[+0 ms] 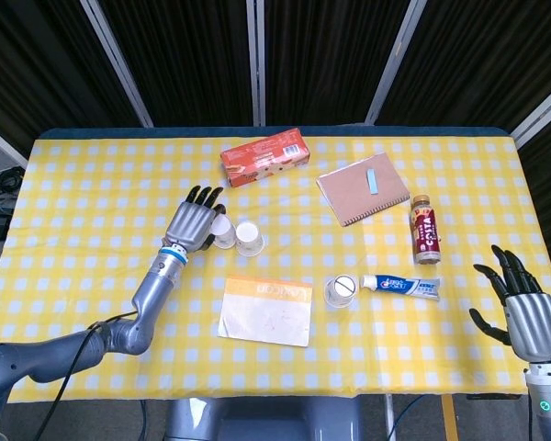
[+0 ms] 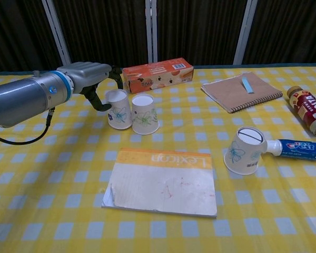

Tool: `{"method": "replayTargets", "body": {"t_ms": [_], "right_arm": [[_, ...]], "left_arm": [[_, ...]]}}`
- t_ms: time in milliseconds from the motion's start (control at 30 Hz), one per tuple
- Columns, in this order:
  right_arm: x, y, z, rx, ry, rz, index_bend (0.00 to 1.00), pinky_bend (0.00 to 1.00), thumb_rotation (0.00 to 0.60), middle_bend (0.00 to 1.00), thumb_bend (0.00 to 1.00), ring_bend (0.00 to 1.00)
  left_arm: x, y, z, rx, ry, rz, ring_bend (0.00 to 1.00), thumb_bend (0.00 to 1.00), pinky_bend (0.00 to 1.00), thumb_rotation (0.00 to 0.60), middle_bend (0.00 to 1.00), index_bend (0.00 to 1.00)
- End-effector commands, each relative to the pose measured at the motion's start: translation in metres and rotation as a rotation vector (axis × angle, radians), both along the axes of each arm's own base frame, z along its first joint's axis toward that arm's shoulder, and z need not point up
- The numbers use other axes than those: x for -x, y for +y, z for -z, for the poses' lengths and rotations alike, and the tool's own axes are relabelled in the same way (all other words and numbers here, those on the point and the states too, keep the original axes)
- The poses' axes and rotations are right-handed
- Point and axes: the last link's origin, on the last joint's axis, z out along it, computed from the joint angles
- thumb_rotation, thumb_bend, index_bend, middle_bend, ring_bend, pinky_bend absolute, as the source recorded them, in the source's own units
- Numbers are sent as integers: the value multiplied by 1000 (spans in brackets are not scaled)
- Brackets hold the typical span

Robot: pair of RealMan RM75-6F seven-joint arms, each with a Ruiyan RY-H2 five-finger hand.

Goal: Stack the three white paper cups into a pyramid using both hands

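Left paper cup (image 2: 118,108), inverted, grasped by the left hand (image 2: 89,74), touching the middle paper cup (image 2: 145,114) in front of the orange carton (image 2: 157,74). Third paper cup (image 2: 244,150) stands well right of the carton, against the toothpaste tube (image 2: 301,149). Right hand (image 1: 527,308) released, fingers spread, above the bench (image 2: 52,211) near its right edge.
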Motion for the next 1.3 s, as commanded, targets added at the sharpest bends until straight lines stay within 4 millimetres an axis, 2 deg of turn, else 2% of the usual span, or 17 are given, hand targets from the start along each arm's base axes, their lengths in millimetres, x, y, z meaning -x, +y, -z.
{"method": "replayTargets", "body": {"t_ms": [33, 100, 233, 367, 467, 633, 767, 833, 967, 1167, 1300], "right_arm": [[0, 0, 0, 0, 0, -1, 255, 250, 600, 27, 147, 0], [-1, 1, 0, 0, 1, -3, 255, 250, 600, 27, 146, 0], [-2, 2, 2, -6, 10, -4, 255, 250, 600, 26, 147, 0], [-2, 2, 3, -11, 20, 3, 255, 249, 600, 22, 147, 0], [-1, 2, 3, -16, 26, 12, 254, 238, 600, 17, 147, 0], [-2, 4, 6, -42, 48, 26, 233, 212, 600, 0, 147, 0], [-5, 6, 10, -77, 58, 32, 217, 201, 600, 0, 147, 0], [-8, 7, 15, -111, 65, 41, 212, 197, 600, 0, 146, 0], [-15, 8, 27, -176, 91, 58, 205, 193, 600, 0, 147, 0], [-37, 1, 48, -256, 110, 40, 204, 178, 600, 0, 147, 0], [-51, -5, 60, -295, 112, 22, 201, 178, 600, 0, 147, 0]], "left_arm": [[2, -3, -1, 10, 10, -1, 0, 393, 0, 600, 0, 319], [3, -6, -3, 15, 19, 1, 0, 370, 0, 600, 0, 273], [7, -10, -11, 9, 22, -7, 0, 321, 0, 600, 0, 103], [11, -16, -21, -1, -1, -10, 0, 311, 0, 600, 0, 9], [19, -25, -32, -19, -28, -13, 0, 310, 0, 600, 0, 0], [44, -55, -63, -71, -53, -8, 0, 310, 0, 600, 0, 0], [73, -85, -91, -137, -62, -28, 0, 310, 0, 600, 0, 0], [98, -110, -112, -188, -53, -61, 0, 310, 0, 600, 0, 0], [126, -139, -136, -246, -29, -92, 0, 310, 0, 600, 0, 0], [145, -163, -155, -306, -34, -123, 0, 310, 0, 600, 0, 0], [150, -171, -160, -328, -57, -132, 0, 310, 0, 600, 0, 0]]}}
